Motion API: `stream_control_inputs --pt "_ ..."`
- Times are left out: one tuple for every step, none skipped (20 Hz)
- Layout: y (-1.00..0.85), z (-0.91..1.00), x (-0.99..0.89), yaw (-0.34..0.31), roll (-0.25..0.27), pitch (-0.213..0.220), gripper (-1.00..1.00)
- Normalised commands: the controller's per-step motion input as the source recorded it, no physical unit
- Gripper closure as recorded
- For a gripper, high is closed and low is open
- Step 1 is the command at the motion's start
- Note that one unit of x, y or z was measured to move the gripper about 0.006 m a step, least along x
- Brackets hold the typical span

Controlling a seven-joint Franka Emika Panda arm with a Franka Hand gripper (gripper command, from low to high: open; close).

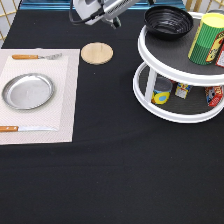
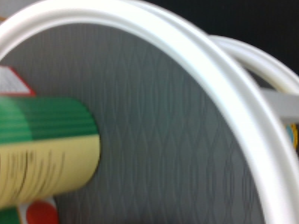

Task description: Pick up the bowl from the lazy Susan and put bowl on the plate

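The black ridged bowl sits on the top tier of the white two-tier lazy Susan at the exterior view's upper right. The silver plate lies bare on a pale placemat at the left. My gripper is at the exterior view's top edge, to the left of the bowl and apart from it, mostly cut off by the frame. It holds nothing that I can see. The wrist view shows the lazy Susan's grey top surface and white rim from close by, but not the bowl.
A green and yellow can stands on the top tier beside the bowl and also shows in the wrist view. A small can and small boxes stand on the lower tier. A wooden coaster, a fork and a knife lie around the plate.
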Motion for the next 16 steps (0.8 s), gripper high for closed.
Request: stream_control_inputs --pt "0.01 -0.11 -1.00 0.000 -0.044 -0.160 -1.00" --pt "0.04 -0.18 -1.00 0.000 -0.048 -0.164 -1.00" --pt "0.09 -0.27 -1.00 0.000 -0.060 -0.169 -1.00" --pt "0.12 -0.36 -1.00 0.002 -0.069 -0.178 -1.00" --pt "0.19 -0.45 -0.98 0.002 -0.082 -0.188 -1.00" --pt "0.23 -0.45 -0.98 0.002 -0.084 -0.182 -1.00" --pt "0.30 -0.45 -0.96 0.001 -0.089 -0.181 -1.00" --pt "0.34 -0.46 -0.93 0.000 -0.097 -0.182 -1.00" --pt "0.39 -0.45 -0.90 0.000 -0.104 -0.181 -1.00" --pt "0.42 -0.48 -0.85 0.000 -0.115 -0.184 -1.00" --pt "0.45 -0.46 -0.83 0.000 -0.120 -0.183 -1.00" --pt "0.46 -0.47 -0.80 0.000 -0.126 -0.189 -1.00" --pt "0.46 -0.47 -0.79 0.000 -0.125 -0.189 -1.00" --pt "0.47 -0.45 -0.78 0.000 -0.124 -0.195 -1.00" --pt "0.50 -0.38 -0.77 0.000 -0.121 -0.202 -1.00" --pt "0.53 -0.14 -0.73 0.000 -0.122 -0.215 -1.00"
